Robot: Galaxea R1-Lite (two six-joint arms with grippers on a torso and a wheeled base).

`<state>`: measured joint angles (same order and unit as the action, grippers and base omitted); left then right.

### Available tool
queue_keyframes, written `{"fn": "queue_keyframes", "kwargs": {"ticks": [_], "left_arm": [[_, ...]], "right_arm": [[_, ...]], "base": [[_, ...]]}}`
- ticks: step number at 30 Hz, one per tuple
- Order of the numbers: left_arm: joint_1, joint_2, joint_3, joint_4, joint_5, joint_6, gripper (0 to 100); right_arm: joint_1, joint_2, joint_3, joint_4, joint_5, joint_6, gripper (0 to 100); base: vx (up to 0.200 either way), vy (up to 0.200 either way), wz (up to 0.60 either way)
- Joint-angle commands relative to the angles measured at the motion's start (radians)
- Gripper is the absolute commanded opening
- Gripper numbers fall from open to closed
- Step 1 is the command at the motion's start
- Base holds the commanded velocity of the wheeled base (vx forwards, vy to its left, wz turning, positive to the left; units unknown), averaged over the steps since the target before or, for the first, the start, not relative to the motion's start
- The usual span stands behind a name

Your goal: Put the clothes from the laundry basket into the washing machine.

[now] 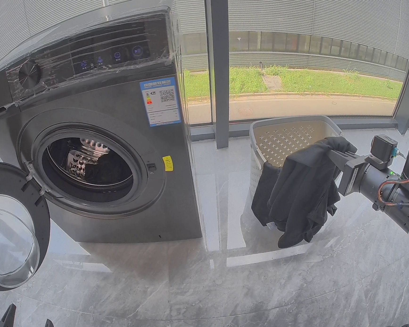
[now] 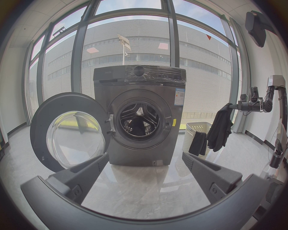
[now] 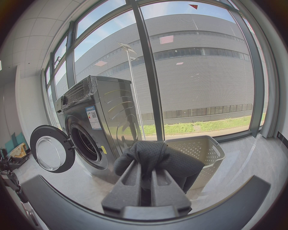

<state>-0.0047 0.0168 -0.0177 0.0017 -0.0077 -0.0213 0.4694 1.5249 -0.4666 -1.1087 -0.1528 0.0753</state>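
Stretched out level, the right gripper (image 3: 146, 171) pinches a limp dark, perhaps knitted, garment (image 1: 306, 195) above the perforated plastic laundry basket (image 1: 287, 141); the left gripper (image 2: 144, 155) sits low, spread wide.

Glossy grey marble-look tile floor (image 1: 234, 291), two things standing on it.
Your white perforated plastic laundry basket (image 1: 285, 138) sits below your right gripper (image 1: 332, 154), slightly to its left; the dark grey front-loading washing machine (image 1: 170, 207) stands farther left.

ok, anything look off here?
Minor: a dark garment hangs over the laundry basket rim, outside it, beside the lifted garment in the right claw. Plastic film covers the washing machine control panel. Nothing spilled or damaged.
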Motion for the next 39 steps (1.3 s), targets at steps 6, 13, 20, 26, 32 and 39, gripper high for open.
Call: {"fn": "queue_keyframes", "kwargs": {"ticks": [6, 13, 20, 26, 32, 39], "left_arm": [[0.000, -0.017, 0.015, 0.000, 0.000, 0.000, 100], [0.000, -0.017, 0.015, 0.000, 0.000, 0.000, 100], [0.000, -0.017, 0.015, 0.000, 0.000, 0.000, 100], [0.000, -0.017, 0.015, 0.000, 0.000, 0.000, 100], [0.000, -0.017, 0.015, 0.000, 0.000, 0.000, 100], [0.000, -0.017, 0.015, 0.000, 0.000, 0.000, 100]], "right_arm": [[0.002, 0.001, 0.000, 0.000, 0.001, 0.000, 0], [0.003, 0.001, 0.000, 0.000, -0.001, 0.000, 0], [0.020, 0.001, 0.002, 0.000, -0.001, 0.003, 0], [0.020, 0.001, 0.002, 0.000, -0.001, 0.003, 0], [0.022, 0.003, 0.002, 0.000, -0.001, 0.004, 0], [0.022, 0.003, 0.002, 0.000, 0.001, 0.004, 0]], "base": [[0.000, 0.200, 0.00], [0.000, 0.000, 0.00], [-0.143, 0.000, 0.00], [-0.033, 0.000, 0.00], [0.000, 0.067, 0.00], [0.000, 0.200, 0.00]]}}
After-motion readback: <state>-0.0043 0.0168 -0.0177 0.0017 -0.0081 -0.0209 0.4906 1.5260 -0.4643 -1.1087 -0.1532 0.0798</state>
